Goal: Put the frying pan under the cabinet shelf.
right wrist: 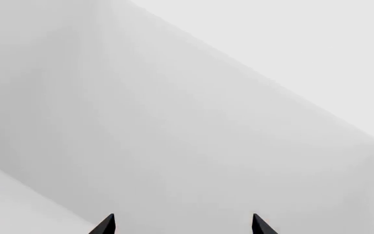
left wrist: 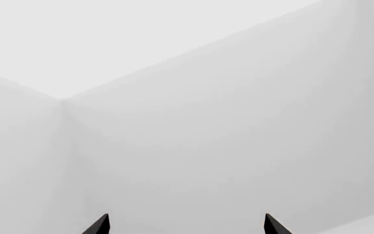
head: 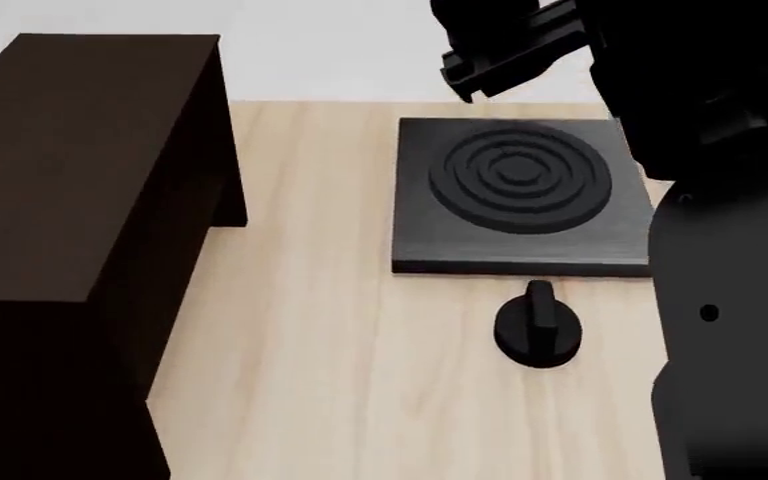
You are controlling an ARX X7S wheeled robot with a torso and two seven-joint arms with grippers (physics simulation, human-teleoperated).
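Cabinet shelf [head: 77, 170] left of black hob [head: 520, 195]

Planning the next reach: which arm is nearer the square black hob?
Right. The right arm hangs by the far right corner of the hob; the left arm is outside the head view, apparently farther off.
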